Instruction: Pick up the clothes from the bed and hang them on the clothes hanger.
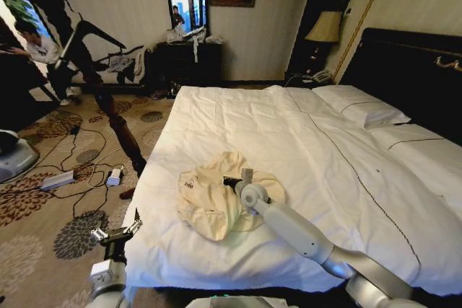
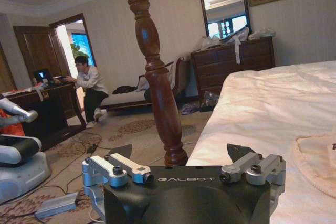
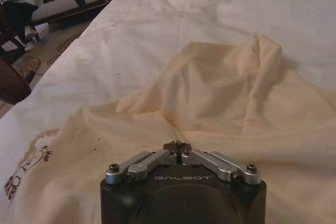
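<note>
You are looking at the bed [image 1: 303, 142] spreading wide under its white duvet, with the clothes [image 1: 209, 196] lying crumpled near its foot-side edge. Your right gripper [image 3: 179, 147] is sitting on the cream garment with fingers pinched together on a fold of it. Your left gripper [image 2: 181, 163] is waiting with fingers spread beside the bed, near the coat stand [image 2: 157, 77]

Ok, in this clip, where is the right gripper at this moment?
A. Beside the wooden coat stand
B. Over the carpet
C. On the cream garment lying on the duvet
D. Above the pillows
C. The right gripper sits on the cream garment crumpled on the bed, fingertips closed together in the right wrist view.
</note>
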{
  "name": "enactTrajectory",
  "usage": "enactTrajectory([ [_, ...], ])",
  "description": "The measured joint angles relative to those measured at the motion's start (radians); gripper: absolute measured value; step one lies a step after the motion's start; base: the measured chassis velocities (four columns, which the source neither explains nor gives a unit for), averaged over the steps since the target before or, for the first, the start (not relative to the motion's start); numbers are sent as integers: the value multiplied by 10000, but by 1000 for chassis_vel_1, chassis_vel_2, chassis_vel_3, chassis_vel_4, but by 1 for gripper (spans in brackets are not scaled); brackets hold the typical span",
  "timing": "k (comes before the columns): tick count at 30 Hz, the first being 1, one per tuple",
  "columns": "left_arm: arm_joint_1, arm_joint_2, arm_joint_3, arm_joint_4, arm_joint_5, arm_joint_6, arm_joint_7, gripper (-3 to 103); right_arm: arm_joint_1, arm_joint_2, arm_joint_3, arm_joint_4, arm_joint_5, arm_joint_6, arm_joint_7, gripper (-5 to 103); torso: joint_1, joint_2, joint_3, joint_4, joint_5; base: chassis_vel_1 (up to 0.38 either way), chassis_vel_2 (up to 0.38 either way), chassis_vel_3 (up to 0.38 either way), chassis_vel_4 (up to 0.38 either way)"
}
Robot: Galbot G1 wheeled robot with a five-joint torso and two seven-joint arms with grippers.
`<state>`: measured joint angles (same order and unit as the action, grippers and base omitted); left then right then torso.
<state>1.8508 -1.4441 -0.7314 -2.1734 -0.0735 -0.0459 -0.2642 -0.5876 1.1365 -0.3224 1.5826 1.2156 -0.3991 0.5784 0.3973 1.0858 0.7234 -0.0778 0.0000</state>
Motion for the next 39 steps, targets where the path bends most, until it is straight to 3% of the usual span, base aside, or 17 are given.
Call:
enactTrajectory([
  [1,-1,3,-10,16,1,-11,-8,100,44,10,-5,-70,-108,-94,-68,2,0,0,0,0,0,0,0,0,0],
  [3,-1,5,-14,22,0,-16,-13,100,69,17,-13,-118,-180,-149,-126,2,0,0,0,-1,0,0,0,0,0],
  [6,5,7,-32,48,0,-53,-41,100,126,61,-77,-302,-435,-311,-334,19,0,0,0,-1,0,0,0,0,0],
  [10,19,9,-52,86,4,-88,-79,100,130,104,-129,-431,-688,-342,-434,29,0,0,0,0,0,0,0,0,0],
  [13,32,13,-61,151,21,-151,-122,100,121,180,-188,-654,-1058,-343,-606,45,0,0,0,0,-1,0,0,0,0],
  [15,31,13,-61,167,23,-161,-127,100,109,180,-200,-686,-1122,-343,-669,45,0,0,0,0,-1,0,0,0,0],
  [18,7,11,-61,222,26,-187,-141,100,64,165,-266,-726,-1202,-338,-807,61,0,0,0,-1,0,0,0,0,0],
  [23,-12,6,-60,299,26,-224,-159,100,11,138,-319,-726,-1207,-314,-924,74,0,0,0,-1,0,0,0,0,0],
  [24,-12,6,-60,299,26,-224,-159,100,11,138,-319,-726,-1207,-314,-924,74,0,0,0,-1,0,0,0,0,0],
  [31,-34,-1,-66,350,25,-242,-169,100,-79,-17,-324,-688,-1298,87,-1431,42,0,0,0,-1,0,0,0,0,0],
  [33,-37,-2,-67,353,25,-243,-170,100,-97,-48,-317,-671,-1308,149,-1500,42,0,0,0,-1,0,0,0,0,0],
  [37,-65,-21,-67,383,22,-243,-177,100,-221,-264,-252,-551,-1348,346,-1837,21,1,0,0,0,0,0,0,0,0],
  [39,-66,-23,-65,384,22,-243,-178,100,-251,-318,-238,-524,-1366,378,-1919,21,1,0,0,-1,0,0,0,0,0],
])
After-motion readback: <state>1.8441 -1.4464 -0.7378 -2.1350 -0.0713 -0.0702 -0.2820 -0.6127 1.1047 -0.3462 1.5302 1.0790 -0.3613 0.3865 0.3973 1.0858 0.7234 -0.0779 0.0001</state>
